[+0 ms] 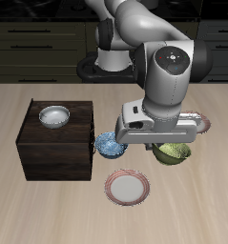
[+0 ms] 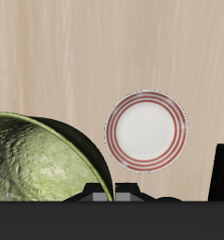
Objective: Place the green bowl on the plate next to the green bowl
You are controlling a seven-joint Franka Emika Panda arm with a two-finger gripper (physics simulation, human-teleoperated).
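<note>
Nearest the desk's (image 1: 10, 114) front edge lies a red-rimmed plate (image 1: 126, 187) with a pale centre, flat and bare. Just behind it are the blue speckled bowl (image 1: 109, 145), touching or nearly touching the dark wooden box (image 1: 54, 151), and the green bowl (image 1: 173, 152), which is held tilted by its rim in the gripper, off the desk. The gripper (image 1: 161, 141) hangs right over the green bowl, its fingers clamped on the rim. In the wrist view the green bowl (image 2: 38, 159) fills the space just beside the gripper, with a plate (image 2: 147, 130) near it. A white-grey bowl (image 1: 53, 116) sits atop the box. Farther back, the second plate (image 1: 202, 124) peeks out behind the arm.
</note>
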